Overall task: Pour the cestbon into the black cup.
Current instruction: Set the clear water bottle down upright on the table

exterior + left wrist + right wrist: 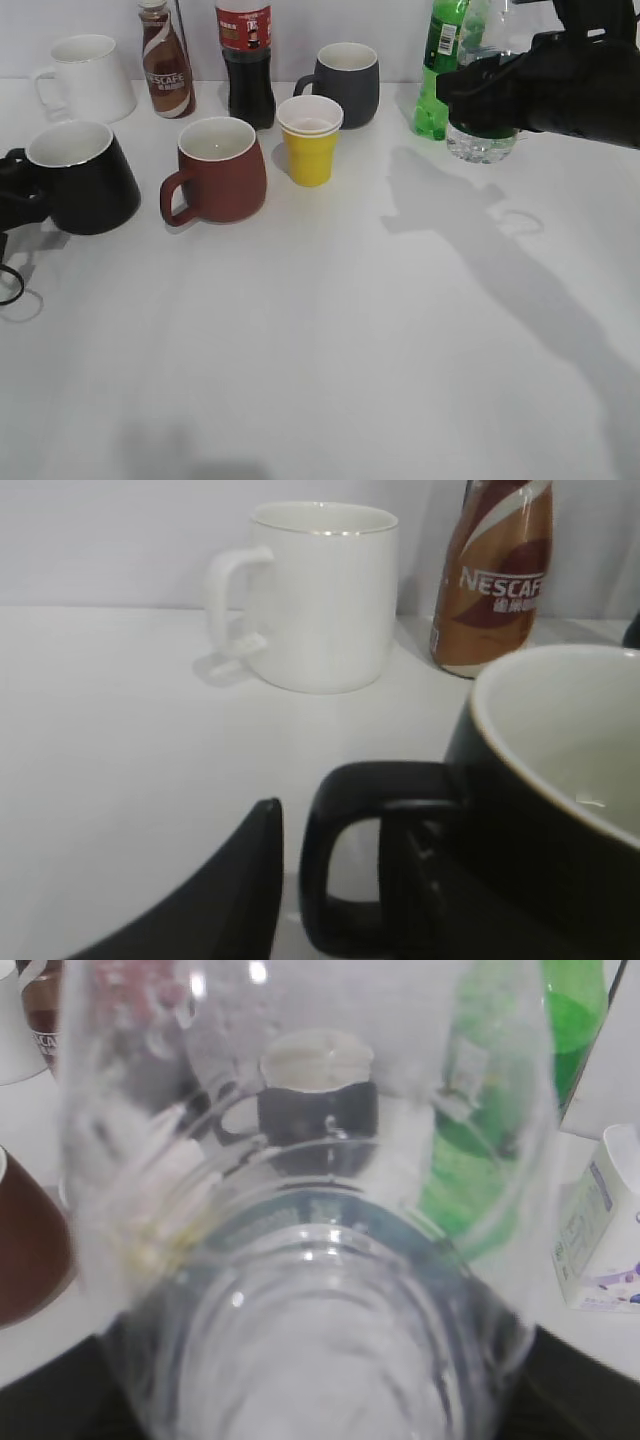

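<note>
The right gripper (478,98) clamps the cestbon (482,138) at the table's (400,340) far right, upright beside a green bottle (440,70); water has reached the black cup (80,178), which sits far left, apparently holding water, well apart from the bottle; the left gripper (330,880) opens around the cup's handle (345,850), one finger through the loop; setting the bottle down and letting go appear to remain. Between them stand a maroon mug (218,168), a yellow cup (310,140), a grey mug (345,82) and a cola bottle (246,60); a white mug (85,76) and Nescafé bottle (165,65) stand behind.
</note>
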